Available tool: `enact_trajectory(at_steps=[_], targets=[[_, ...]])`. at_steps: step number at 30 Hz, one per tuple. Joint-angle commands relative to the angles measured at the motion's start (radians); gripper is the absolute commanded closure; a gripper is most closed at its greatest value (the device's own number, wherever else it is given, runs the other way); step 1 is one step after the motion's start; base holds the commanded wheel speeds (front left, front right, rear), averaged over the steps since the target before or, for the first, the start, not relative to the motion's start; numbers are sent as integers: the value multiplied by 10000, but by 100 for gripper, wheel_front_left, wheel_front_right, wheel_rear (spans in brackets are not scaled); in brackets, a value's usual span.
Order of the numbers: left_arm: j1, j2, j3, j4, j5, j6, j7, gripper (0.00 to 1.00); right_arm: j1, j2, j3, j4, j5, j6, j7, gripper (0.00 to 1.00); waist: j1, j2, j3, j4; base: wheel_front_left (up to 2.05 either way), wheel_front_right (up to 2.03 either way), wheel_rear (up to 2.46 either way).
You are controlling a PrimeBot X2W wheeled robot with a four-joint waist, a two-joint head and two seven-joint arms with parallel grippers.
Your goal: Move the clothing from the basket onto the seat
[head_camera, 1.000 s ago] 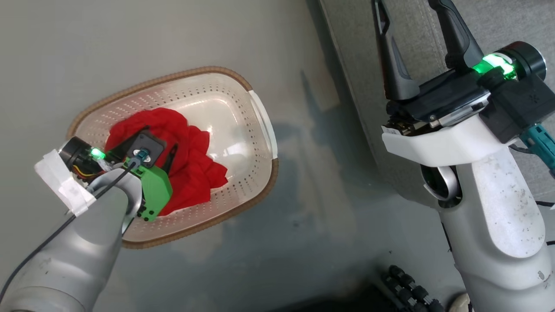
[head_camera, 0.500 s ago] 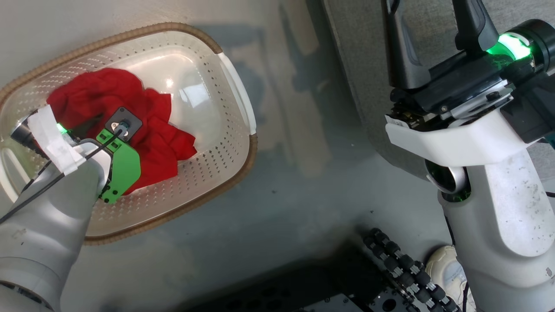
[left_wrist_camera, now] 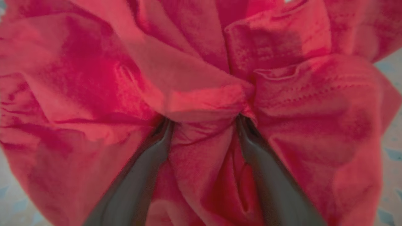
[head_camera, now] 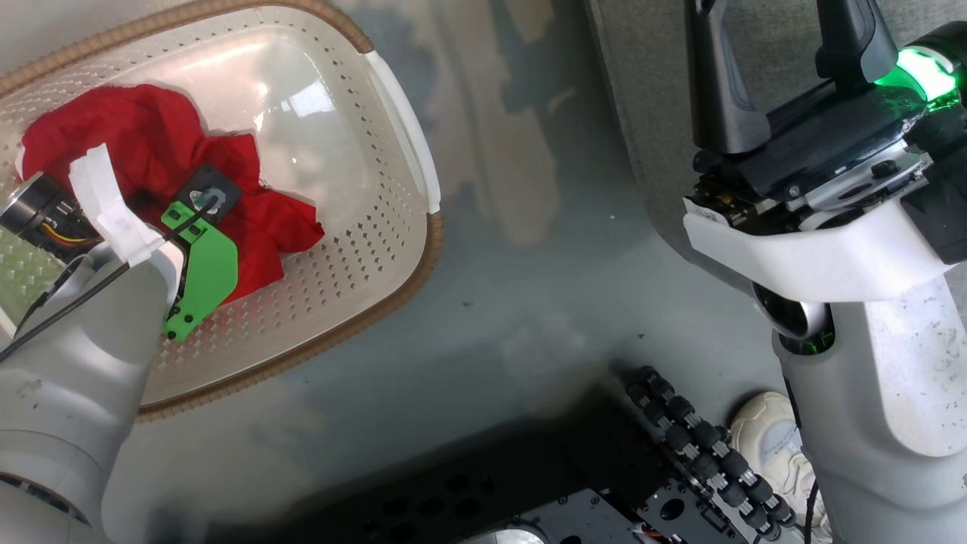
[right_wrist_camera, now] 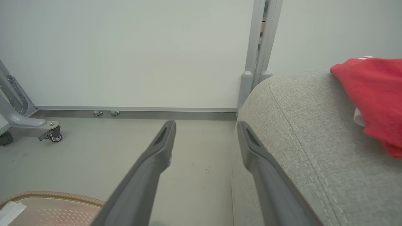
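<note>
The cream perforated basket (head_camera: 408,272) with a brown rim stands on the floor at the upper left of the head view. Crumpled red clothing (head_camera: 151,143) lies in it. My left wrist hangs right over that heap. In the left wrist view my left gripper (left_wrist_camera: 204,121) is open, its fingers pushed down into the red clothing (left_wrist_camera: 298,103) with a raised fold between them. My right gripper (right_wrist_camera: 206,125) is open and empty, beside the grey seat (right_wrist_camera: 298,125). Another red garment (right_wrist_camera: 373,94) lies on that seat. The seat's edge (head_camera: 657,91) runs along the upper right of the head view.
My black base with a row of rollers (head_camera: 695,438) sits at the bottom of the head view, a pale shoe-like thing (head_camera: 770,446) beside it. A grey frame leg on a caster (right_wrist_camera: 51,135) and a wall post (right_wrist_camera: 257,62) stand beyond the basket rim (right_wrist_camera: 53,196).
The head camera has shifted, so the basket now sits higher and further left in the picture. My left wrist has sunk onto the clothing, hiding its fingers. Both grippers stay open.
</note>
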Motion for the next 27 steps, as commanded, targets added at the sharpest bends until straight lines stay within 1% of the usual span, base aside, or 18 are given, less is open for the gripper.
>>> enact_trajectory(at_steps=[1, 2, 3, 4, 9, 14, 17, 20, 23, 27], targets=[[-137, -7, -52, 29, -12, 84, 81, 0, 118, -7, -38, -80, -58, -10, -16, 0, -1, -1, 89, 1, 0, 0, 0], [-118, -46, -59, 38, -34, 142, 90, 56, 129, -7, -47, -101, -79, -9, -17, 0, -1, -1, 109, 11, 0, 0, 0], [-91, -82, -45, 35, -78, 200, 94, 84, 154, -7, -48, -103, -105, -10, -16, 0, -1, -1, 120, 20, 0, 0, 0], [-60, -111, -91, 38, -56, 260, 167, 100, 158, -7, -49, -106, -131, -10, -16, 0, -1, -1, 127, 36, 0, 0, 0], [102, -310, -243, 46, 9, 449, 149, 100, 85, -8, -79, -63, -196, -10, -16, 0, -1, -1, 64, 150, 0, 0, 0], [251, -672, -193, 31, -198, 477, -400, 100, 86, -13, -117, 69, -263, -10, -16, 0, -1, -1, -280, 321, 0, 0, 0], [364, -854, -322, 31, -141, 395, -834, 100, 164, -10, -140, 214, -295, -9, -16, 0, -1, -1, -600, 449, 0, 0, 0], [488, -1172, -351, 29, -268, 314, -1295, 100, 244, -13, -168, 416, -280, -9, -16, 0, -1, -1, -1024, 599, 0, 0, 0], [240, -1275, -388, 32, -380, 32, -1536, 100, 405, -14, -211, 722, -342, -10, -17, 0, -1, -1, -1545, 792, 0, 0, 0], [289, -1595, -418, 17, -554, -167, -1897, 100, 590, -16, -259, 1081, -383, -9, -16, 0, -1, -1, -2158, 1046, 0, 0, 0]])
